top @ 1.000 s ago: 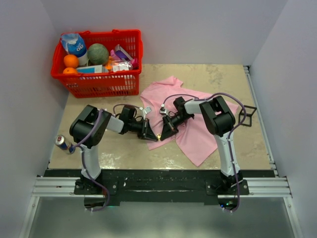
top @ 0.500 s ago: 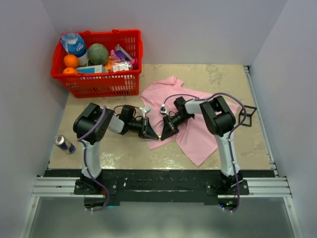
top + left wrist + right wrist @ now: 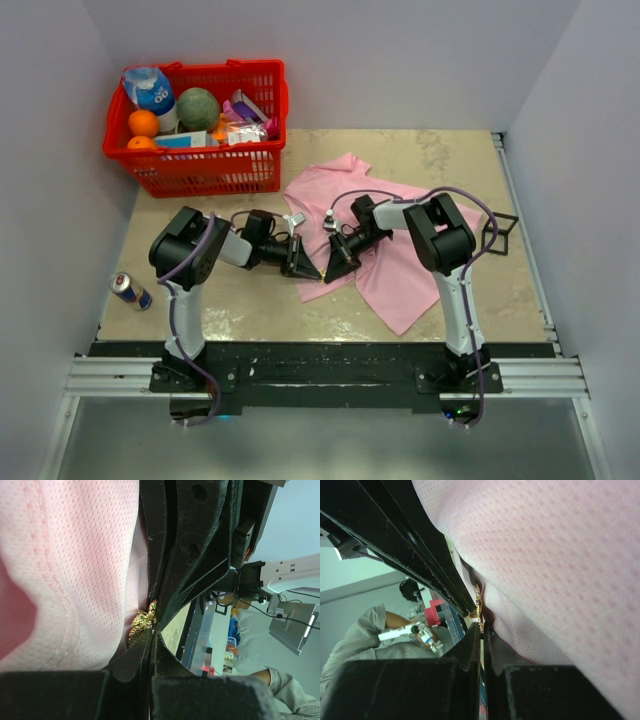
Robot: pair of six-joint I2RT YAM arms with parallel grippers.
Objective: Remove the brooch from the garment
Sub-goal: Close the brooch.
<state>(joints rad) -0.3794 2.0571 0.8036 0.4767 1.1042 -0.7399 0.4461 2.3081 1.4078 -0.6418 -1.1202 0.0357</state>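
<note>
Two arms seen from above, both bent inward, with the left gripper (image 3: 306, 268) and the right gripper (image 3: 336, 266) tip to tip at the near-left edge of the one garment (image 3: 405, 275), a pink T-shirt spread right of centre. One red basket (image 3: 200, 172) at the far left, well apart, holding two oranges (image 3: 143, 122), one green melon (image 3: 198, 107), one bottle (image 3: 150, 90) and some packets (image 3: 245, 125). One drink can (image 3: 131, 290) lying beside the left arm. One black wire frame (image 3: 503, 235) at the shirt's right edge.

Left wrist view: one brooch (image 3: 141, 625), a gold cluster against a pink fold, right at the tips of the clenched left fingers (image 3: 127, 657). Long axis steeply tilted, lower left to upper right, small red tip uppermost and pointing toward the right gripper's black fingers reaching in from above. Gripped or merely touched — cannot tell.

Right wrist view: brooch edge-on, a thin gold sliver upright between the two sets of fingertips, cloth to its right. Right fingers clamped together too — on what, cannot tell.
</note>
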